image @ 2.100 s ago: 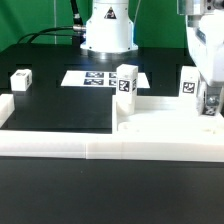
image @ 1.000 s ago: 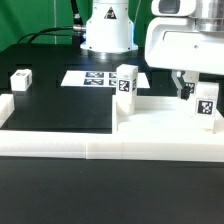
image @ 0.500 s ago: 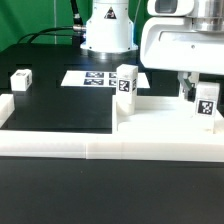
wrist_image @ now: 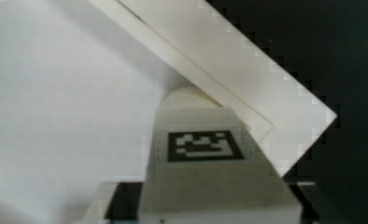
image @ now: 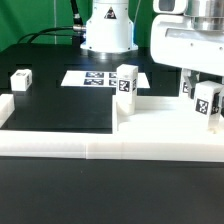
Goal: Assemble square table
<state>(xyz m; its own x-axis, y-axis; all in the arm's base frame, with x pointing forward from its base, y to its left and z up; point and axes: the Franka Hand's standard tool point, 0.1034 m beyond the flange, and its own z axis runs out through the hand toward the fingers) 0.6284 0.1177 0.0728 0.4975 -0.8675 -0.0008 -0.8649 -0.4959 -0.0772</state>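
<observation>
The square table top (image: 160,126), a thick white slab, lies at the exterior view's right, against the border wall. My gripper (image: 203,88) is shut on a white tagged leg (image: 208,103) and holds it standing in a corner at the slab's right. In the wrist view the leg (wrist_image: 202,150) sits between my fingers (wrist_image: 131,204), with the slab's corner (wrist_image: 92,100) beneath it. A second leg (image: 126,82) stands at the slab's left corner. A third leg (image: 20,80) lies at the far left. Another leg is mostly hidden behind my gripper.
The marker board (image: 92,77) lies flat at the back in front of the robot base (image: 108,28). The low white border wall (image: 60,146) runs along the front and up the left side.
My gripper has turned with the leg in it. The slab and the other legs have not moved.
</observation>
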